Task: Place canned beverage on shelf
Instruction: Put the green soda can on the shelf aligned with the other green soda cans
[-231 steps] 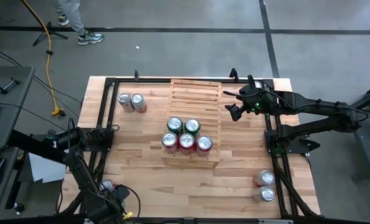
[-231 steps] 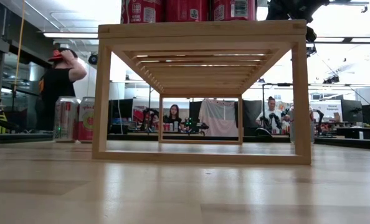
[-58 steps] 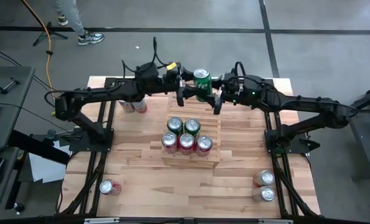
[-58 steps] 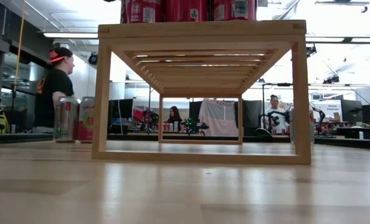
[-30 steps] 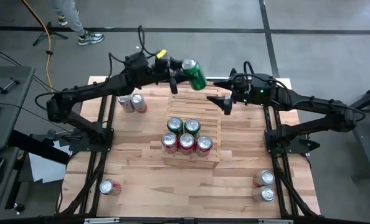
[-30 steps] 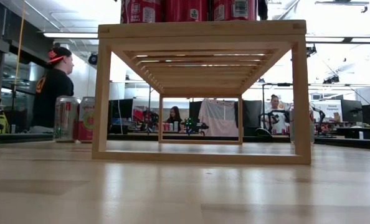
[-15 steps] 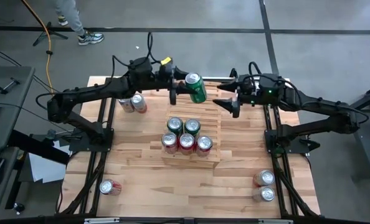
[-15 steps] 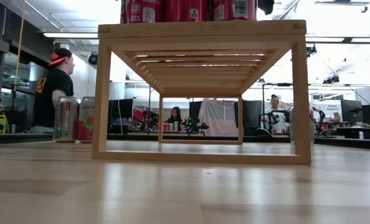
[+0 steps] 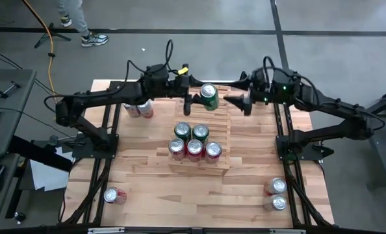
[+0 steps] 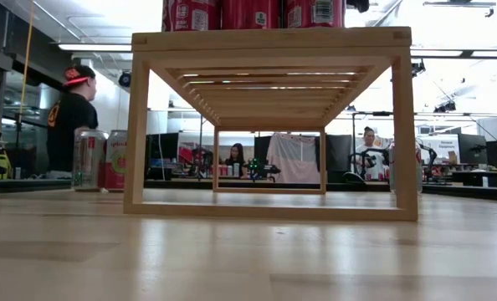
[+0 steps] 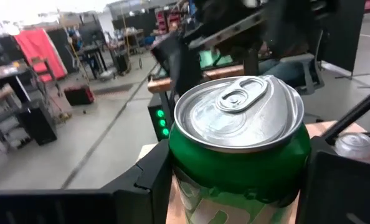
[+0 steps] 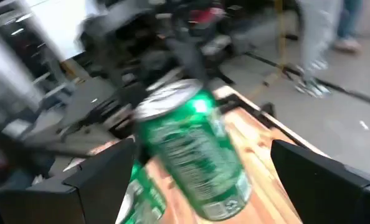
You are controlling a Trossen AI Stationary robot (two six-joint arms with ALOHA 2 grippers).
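Green can (image 9: 209, 97), clenched by the left gripper (image 9: 197, 99), hangs above the shelf (image 9: 219, 117) as the open right gripper (image 9: 240, 102) faces it.

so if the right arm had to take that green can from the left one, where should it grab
Probably around the lower side wall of the green can, coming in level from the right arm's side. The left gripper already clamps its curved body from the opposite side, and the can stands nearly upright above the shelf, so the round wall facing the open right gripper is free. The top, with rim and pull tab, offers no hold.
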